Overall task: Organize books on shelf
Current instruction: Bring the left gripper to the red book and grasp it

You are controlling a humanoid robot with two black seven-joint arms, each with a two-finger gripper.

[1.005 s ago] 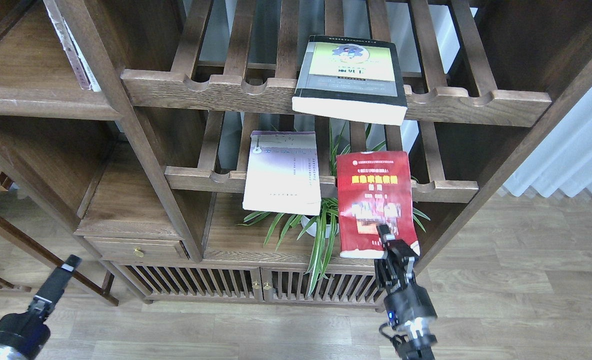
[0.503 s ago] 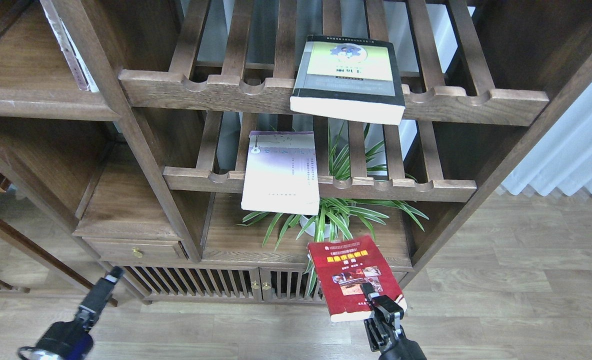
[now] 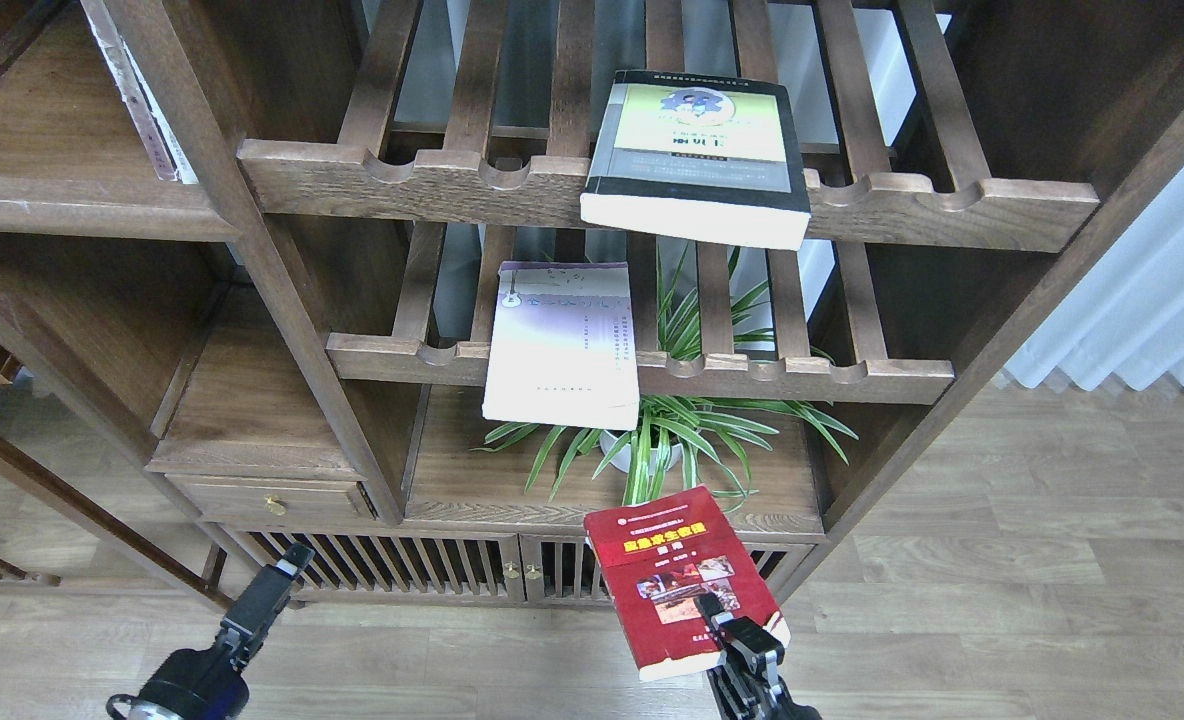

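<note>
The red book point(image 3: 674, 570), with a yellow title and photos, is held by its near edge in my right gripper point(image 3: 720, 618), low in front of the cabinet doors. The thick yellow-green book point(image 3: 697, 150) lies on the upper slatted rack and overhangs its front rail. The thin lavender-white book point(image 3: 564, 345) lies on the lower slatted rack and also overhangs. The solid plank shelf point(image 3: 72, 205) is at the upper left. My left gripper point(image 3: 282, 570) is low at the left, dark and narrow, holding nothing that I can see.
A thin worn white-spined book point(image 3: 142, 95) leans on the plank shelf. A potted spider plant point(image 3: 667, 440) stands on the ledge under the lower rack. A small drawer point(image 3: 272, 497) and slatted cabinet doors point(image 3: 432, 570) are below. A white curtain point(image 3: 1142, 300) hangs at the right.
My right gripper has pulled the red book off the lower rack, down and to the left. My left arm has moved right and slightly down.
</note>
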